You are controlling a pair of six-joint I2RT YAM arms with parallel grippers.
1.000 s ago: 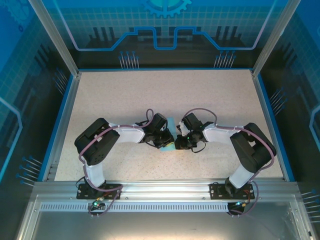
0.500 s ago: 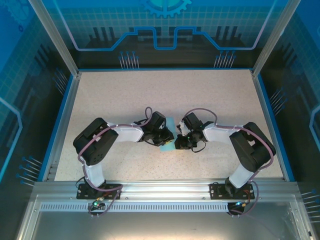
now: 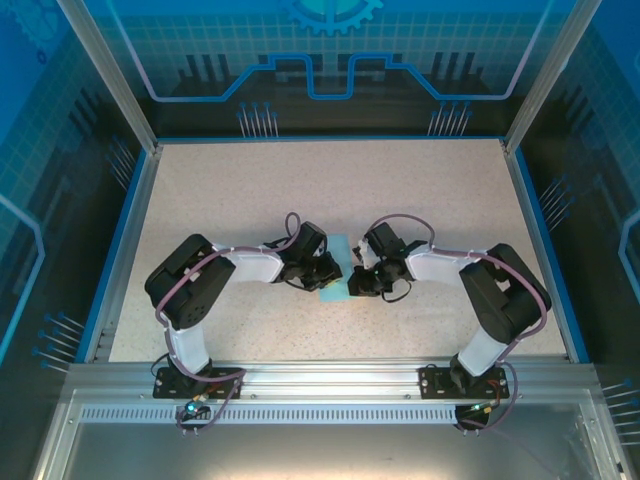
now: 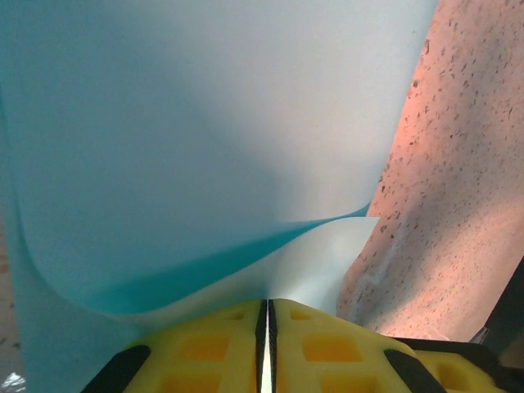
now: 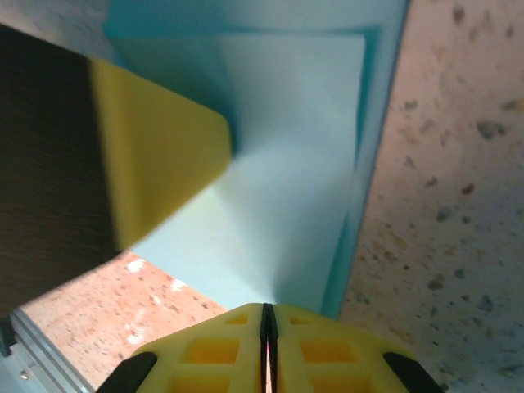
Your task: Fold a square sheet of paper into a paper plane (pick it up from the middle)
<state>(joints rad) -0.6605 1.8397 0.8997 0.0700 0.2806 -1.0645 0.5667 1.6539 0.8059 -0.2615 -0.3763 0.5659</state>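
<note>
Cyan square sheet of paper (image 3: 336, 262) sits mid-bench between the two wrists, partly folded, not flat. Speckled beige bench (image 3: 300, 190) under it. Left tool (image 3: 324, 274) comes at the sheet from the left and right tool (image 3: 352, 281) from the right, their tips just beside each other at the near part of the paper. Both arms are bent inward, elbows out toward the bench sides.

Left wrist view: yellow fingers (image 4: 205, 348) pressed together with only a thin seam between them, resting against the paper's edge. The sheet rises beyond that seam. One layer curls up and away, with a darker cyan underside along the curl and a paler flap below it. Bench surface shows at the right.

Right wrist view: its yellow fingers (image 5: 327, 348) are likewise pressed tight, pinching the sheet where a crease runs into the seam. The paper shows a pale face with a darker cyan strip along its right edge, layers doubled. The left tool's yellow finger pad (image 5: 160, 155) touches the sheet from the left, blurred. Whether the paper's far end lies on the bench or is lifted, cannot tell.
</note>
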